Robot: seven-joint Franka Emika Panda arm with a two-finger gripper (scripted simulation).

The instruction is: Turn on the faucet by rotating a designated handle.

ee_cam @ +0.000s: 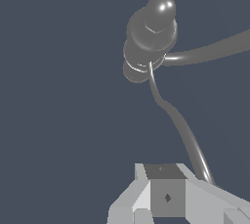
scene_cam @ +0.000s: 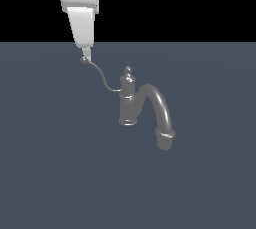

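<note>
A: Where is the grey metallic faucet [scene_cam: 131, 104] with the upright post and knobbed top sitting?

B: It is standing on the flat slate-blue bench [scene_cam: 55, 173], about mid-scene in the exterior view. Its thick arched spout [scene_cam: 159, 108] is curving down toward the exterior view's right.

A: And the part we need?

B: The thin, wire-like grey handle with a small ball tip [scene_cam: 100, 76] is leaving the post near its upper part and sweeping up and out toward the exterior view's left. Its long axis is running from the post to the ball, which is lying right at the tip of the white claw [scene_cam: 87, 54].

A: So the claw is touching it?

B: In the exterior view the tip is sitting on or just beside the ball; I cannot tell whether it is truly touching. In the wrist view the handle [ee_cam: 181, 130] is running from the post straight toward the claw [ee_cam: 166, 203] and vanishing behind one side of it, so the free end is lying beside the grey fingers [ee_cam: 128, 203], not plainly between them.

A: Is it gripping?

B: I cannot tell whether the claw is wide or narrow; the fingertips are showing only at the bottom of the wrist view and are reading as one blunt tip in the exterior one.

A: What is the next move depending on?

B: I am judging that pushing sideways, across the lever's length and around the post, is what matters.
</note>
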